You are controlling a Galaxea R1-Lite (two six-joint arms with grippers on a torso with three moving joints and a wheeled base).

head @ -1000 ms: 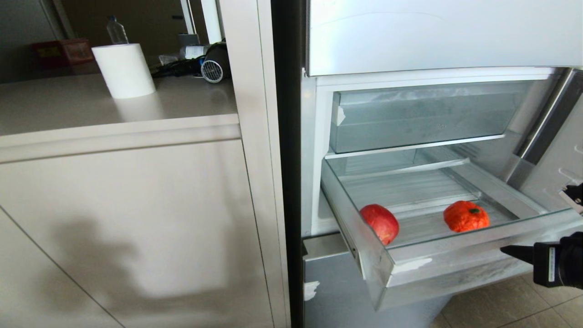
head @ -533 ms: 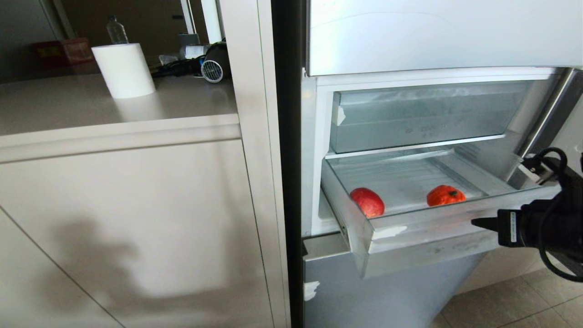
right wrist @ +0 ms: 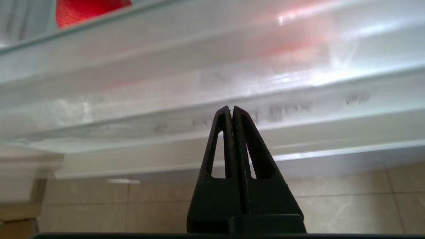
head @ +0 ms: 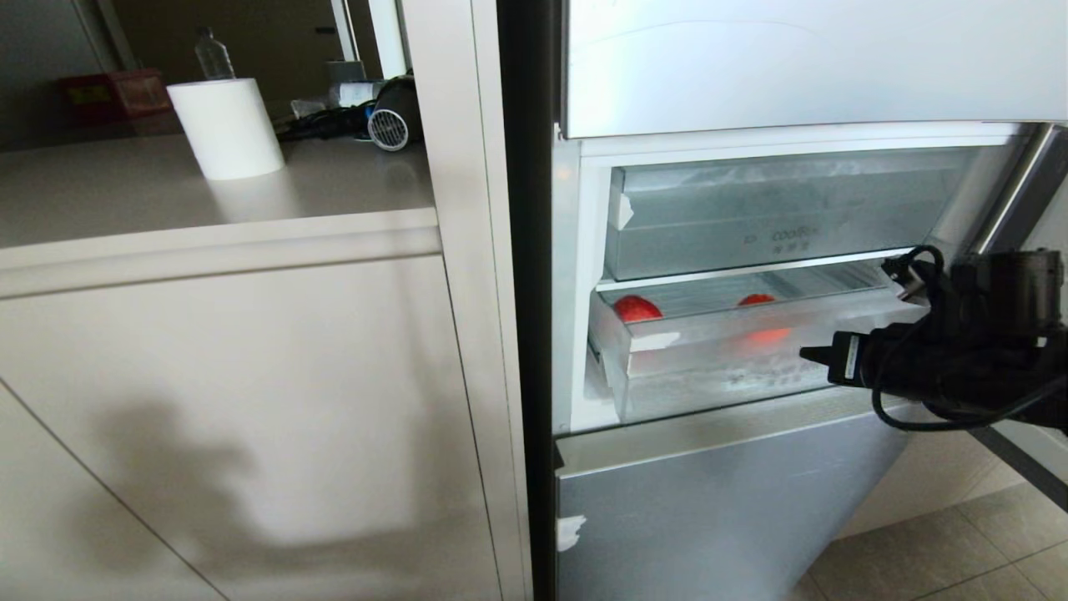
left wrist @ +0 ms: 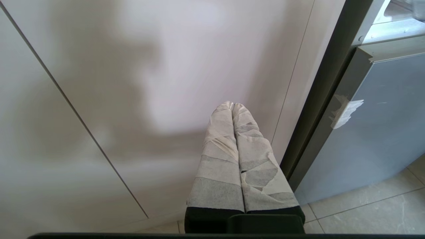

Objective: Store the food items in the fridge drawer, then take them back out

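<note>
With its jaws pressed together and empty, the right gripper [head: 808,354] tips against the frosted front lip of the fridge drawer [head: 717,359], nearly fully in; apple [head: 636,308] and orange fruit [head: 755,299] inside. Left gripper [left wrist: 233,105] closed, parked by the cabinet [left wrist: 132,83].

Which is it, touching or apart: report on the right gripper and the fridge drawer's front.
Touching. In the right wrist view the shut right gripper has its tip against the fridge drawer front, with no gap visible.
</note>
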